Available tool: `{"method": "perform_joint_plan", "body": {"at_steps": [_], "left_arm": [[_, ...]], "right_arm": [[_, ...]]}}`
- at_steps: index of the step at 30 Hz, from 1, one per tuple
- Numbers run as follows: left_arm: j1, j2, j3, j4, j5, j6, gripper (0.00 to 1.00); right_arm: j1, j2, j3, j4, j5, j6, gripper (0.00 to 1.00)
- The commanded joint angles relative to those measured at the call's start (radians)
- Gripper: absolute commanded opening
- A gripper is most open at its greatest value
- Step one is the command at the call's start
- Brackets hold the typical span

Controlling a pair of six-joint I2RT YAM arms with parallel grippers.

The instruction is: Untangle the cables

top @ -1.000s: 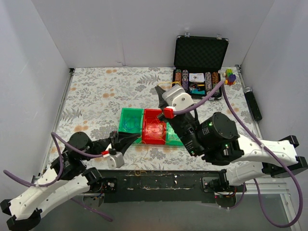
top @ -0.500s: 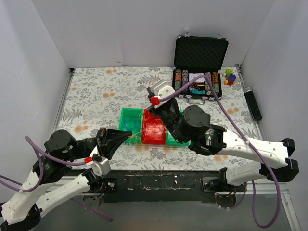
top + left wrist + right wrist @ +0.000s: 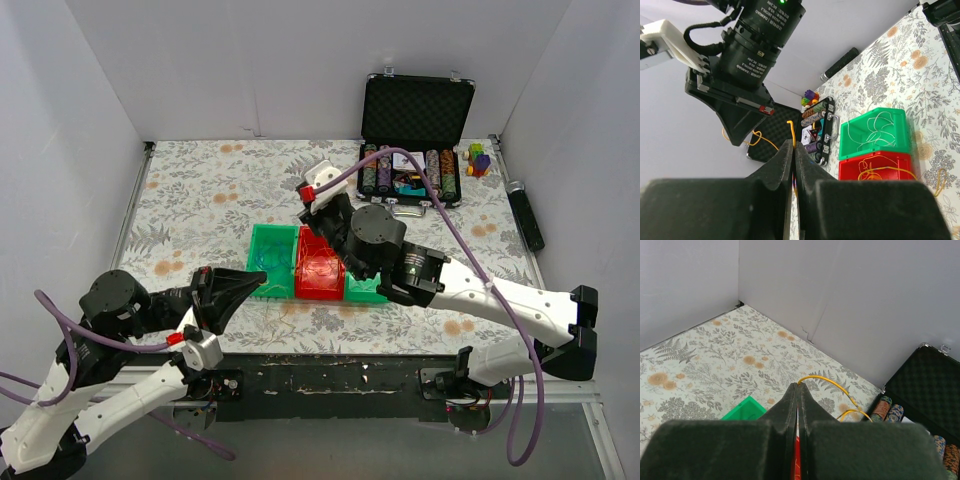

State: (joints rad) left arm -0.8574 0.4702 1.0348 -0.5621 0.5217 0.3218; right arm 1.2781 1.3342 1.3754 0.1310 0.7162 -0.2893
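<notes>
Left hand (image 3: 793, 142): clamped on thin yellow cable (image 3: 790, 127) | Right hand (image 3: 798, 386): clamped on thin yellow cable | Green plastic bin (image 3: 852, 150): thin white cable loops (image 3: 875, 127)

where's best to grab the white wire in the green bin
Pinch a middle loop of the white wire, coming straight down: the green bin walls it in all round, and the loops lie loose on its floor.
</notes>
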Motion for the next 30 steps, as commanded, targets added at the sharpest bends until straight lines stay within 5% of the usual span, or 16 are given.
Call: {"method": "perform_joint_plan", "body": {"at_steps": [1,30], "left_arm": [[0.014,0.011,0.041,-0.016,0.031,0.019,0.00],[0.044,0.031,0.041,0.041,0.054,0.031,0.00]], "right_arm": [[-0.031,-0.010,-0.022,0.035,-0.032,0.048,0.01],[-0.115,-0.150,-0.190,0.013,-0.004,0.142,0.01]]}}
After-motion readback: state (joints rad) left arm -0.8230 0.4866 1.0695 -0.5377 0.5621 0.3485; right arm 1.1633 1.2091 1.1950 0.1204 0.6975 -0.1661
